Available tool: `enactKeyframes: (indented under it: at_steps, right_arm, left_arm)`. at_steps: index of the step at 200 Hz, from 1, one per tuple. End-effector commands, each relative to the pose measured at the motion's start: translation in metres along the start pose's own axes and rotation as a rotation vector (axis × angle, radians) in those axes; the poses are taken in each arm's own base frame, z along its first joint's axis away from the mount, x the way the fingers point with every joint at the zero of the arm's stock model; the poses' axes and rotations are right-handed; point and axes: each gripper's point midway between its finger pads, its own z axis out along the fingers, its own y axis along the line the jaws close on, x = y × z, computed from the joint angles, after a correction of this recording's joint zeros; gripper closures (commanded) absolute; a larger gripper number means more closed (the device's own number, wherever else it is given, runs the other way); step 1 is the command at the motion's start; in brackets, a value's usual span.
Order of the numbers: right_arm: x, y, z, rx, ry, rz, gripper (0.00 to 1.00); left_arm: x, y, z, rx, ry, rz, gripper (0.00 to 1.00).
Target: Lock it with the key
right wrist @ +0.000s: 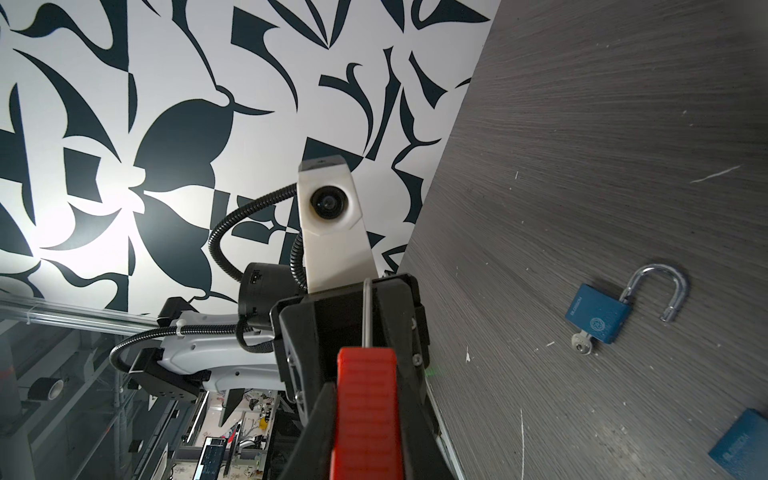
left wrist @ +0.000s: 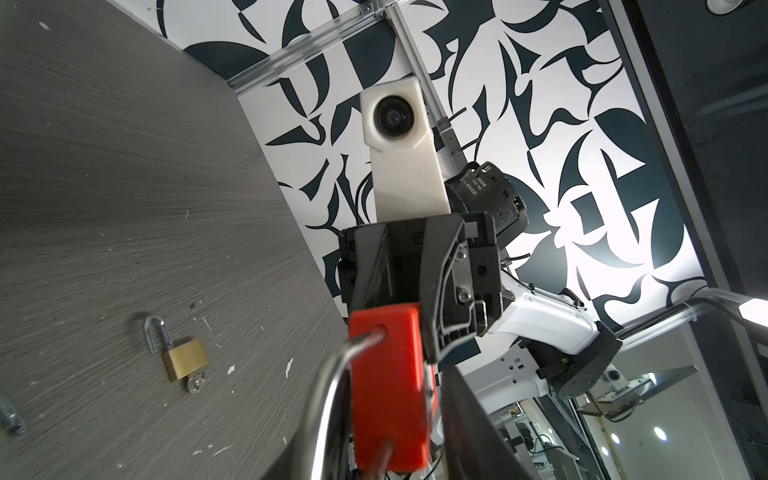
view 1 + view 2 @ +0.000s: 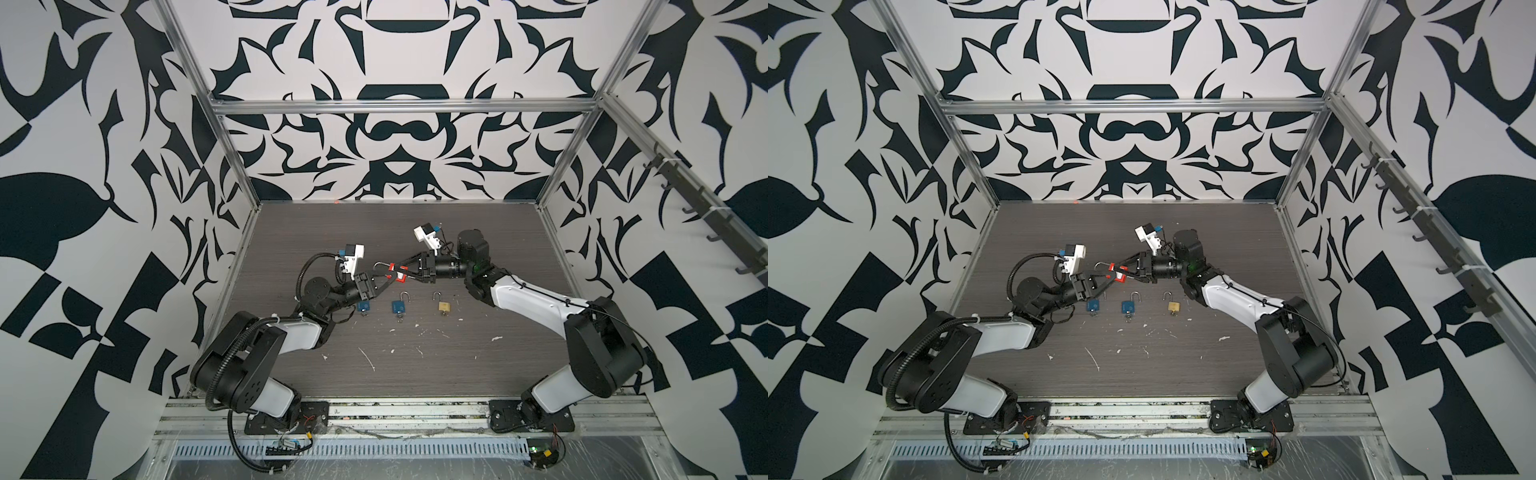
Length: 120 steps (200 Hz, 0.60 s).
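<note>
1. Here, both arms meet above the middle of the bench (image 3: 415, 374), with the red padlock (image 3: 397, 276) (image 3: 1117, 274) in the air between them, clear of the surface.
2. The right end effector (image 3: 403, 271) (image 2: 399, 316) is clamped on the red padlock's body. In the left wrist view its two black fingers (image 2: 440, 316) press on opposite sides of the red block (image 2: 386, 386). In the right wrist view the ribbed red side (image 1: 365, 415) fills the gap between them.
3. The left end effector (image 3: 386, 281) (image 1: 365, 332) comes in from the opposite side. Its jaws stand partly apart on either side of the lock's shackle end. I cannot tell whether they pinch anything.
4. The silver shackle (image 3: 379, 265) (image 2: 332, 382) (image 1: 367, 311) sticks out of the red body toward the left end effector. One leg enters a hole in the red face; the other leg is too blurred to judge.
5. A key for the red padlock cannot be made out in any view.
6. Three more padlocks lie in a row on the bench, on the side of the held lock nearer the arm bases. They are the left blue padlock (image 3: 363, 306) (image 3: 1093, 306), the middle blue padlock (image 3: 398, 306) (image 3: 1128, 307) and the brass padlock (image 3: 444, 306) (image 3: 1174, 306) (image 2: 185, 353). They lie apart from one another, and the two fully seen have open shackles.
7. The left arm partly covers the left blue padlock in both top views.
8. The brass padlock has a silver key (image 2: 195, 382) in its base.
</note>
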Motion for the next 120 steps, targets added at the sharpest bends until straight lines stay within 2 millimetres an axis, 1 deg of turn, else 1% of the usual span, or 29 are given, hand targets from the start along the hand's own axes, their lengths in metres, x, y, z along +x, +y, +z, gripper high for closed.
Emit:
enactKeyframes:
  at_steps: [1, 26, 37, 50, 55, 62, 69, 81, 87, 89, 100, 120]
  right_arm:
    - [-0.0132, 0.0260, -0.0020, -0.058, -0.031, -0.085, 0.94]
    - [-0.0113, 0.0259, -0.0019, -0.061, -0.022, -0.087, 0.93]
    - [-0.0096, 0.0247, -0.0023, -0.058, -0.017, -0.086, 0.93]
    - [-0.0074, 0.0224, -0.0026, -0.051, -0.012, -0.089, 0.92]
    - [-0.0068, 0.0209, -0.0023, -0.046, -0.009, -0.089, 0.89]
    - [-0.0056, 0.0189, -0.0022, -0.039, -0.005, -0.086, 0.86]
    - [-0.0053, 0.0172, -0.0025, -0.033, -0.006, -0.088, 0.80]
    - [-0.0044, 0.0169, -0.0031, -0.028, -0.006, -0.094, 0.68]
    - [-0.0043, 0.0182, -0.0035, -0.028, -0.006, -0.099, 0.58]
    - [-0.0045, 0.0184, -0.0036, -0.028, -0.006, -0.101, 0.56]
    - [-0.0049, 0.0201, -0.0052, -0.021, -0.011, -0.113, 0.53]
    - [-0.0040, 0.0208, -0.0065, -0.007, -0.010, -0.124, 0.52]
  left_arm:
    - [-0.0006, -0.0082, -0.0011, 0.025, -0.007, 0.031, 0.68]
    - [-0.0010, -0.0056, -0.0014, 0.018, -0.014, 0.027, 0.77]
    - [-0.0017, -0.0049, -0.0009, 0.017, -0.016, 0.027, 0.79]
    - [-0.0025, -0.0055, 0.0000, 0.019, -0.015, 0.028, 0.84]
    - [-0.0030, -0.0058, 0.0005, 0.020, -0.015, 0.028, 0.90]
    - [-0.0033, -0.0057, 0.0012, 0.021, -0.013, 0.027, 0.93]
    - [-0.0042, -0.0062, 0.0023, 0.024, -0.012, 0.023, 0.95]
    - [-0.0046, -0.0060, 0.0028, 0.024, -0.012, 0.021, 0.97]
    - [-0.0047, -0.0053, 0.0026, 0.022, -0.014, 0.019, 0.97]
    - [-0.0050, -0.0051, 0.0025, 0.021, -0.016, 0.019, 0.97]
    - [-0.0056, -0.0034, 0.0013, 0.014, -0.026, 0.016, 0.98]
    - [-0.0073, -0.0011, -0.0009, 0.003, -0.047, 0.014, 1.00]
